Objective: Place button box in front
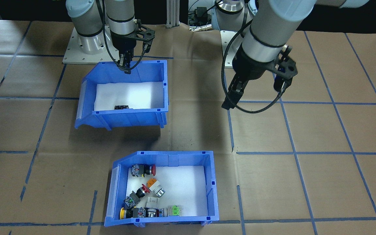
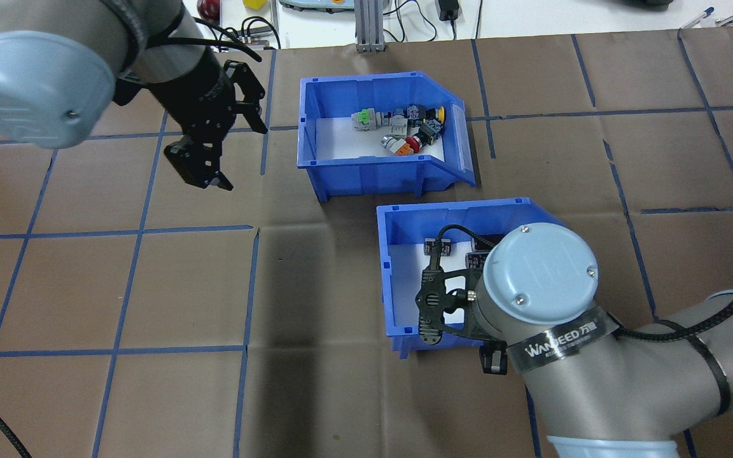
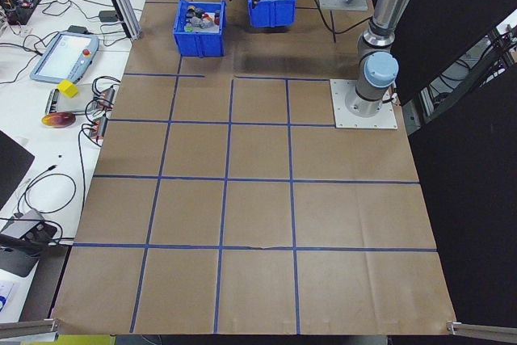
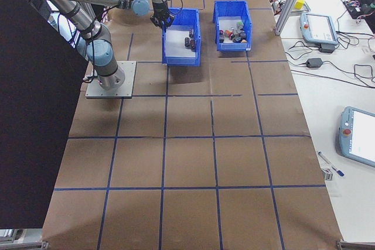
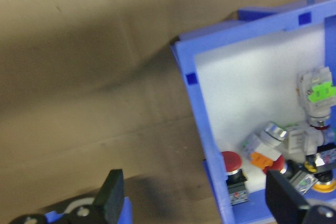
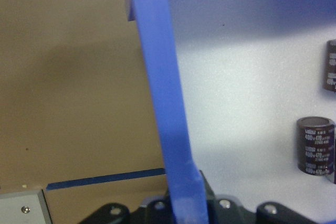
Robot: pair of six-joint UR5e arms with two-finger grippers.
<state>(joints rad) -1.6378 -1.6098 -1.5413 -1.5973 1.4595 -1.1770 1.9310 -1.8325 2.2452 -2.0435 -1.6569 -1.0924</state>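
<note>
The right pincer (image 1: 125,67) is clamped on the rear wall of the blue bin (image 1: 122,94) that holds only the small black cylinders (image 6: 316,153); the right wrist view shows that wall running straight down between its jaws. That is not the bin the task names. The button box (image 1: 162,189), with its red, yellow, green and orange caps, sits on the brown table top just beside the held bin. The left pincer (image 2: 200,166) hangs released with nothing between its fingers, off to one side of the button box and apart from it; its wrist camera looks down on the box's near corner. What worries me from here: the grip is on one thin wall only, so if the held bin is dragged or lifted it could tip or swing, and the loose cylinders would roll on the white foam liner (image 1: 129,94). If that bin is pushed outward from the right pincer, its long side wall could knock the button box and jostle the switches. I also judge a risk of the wrong bin being carried off, since the two look alike.
</note>
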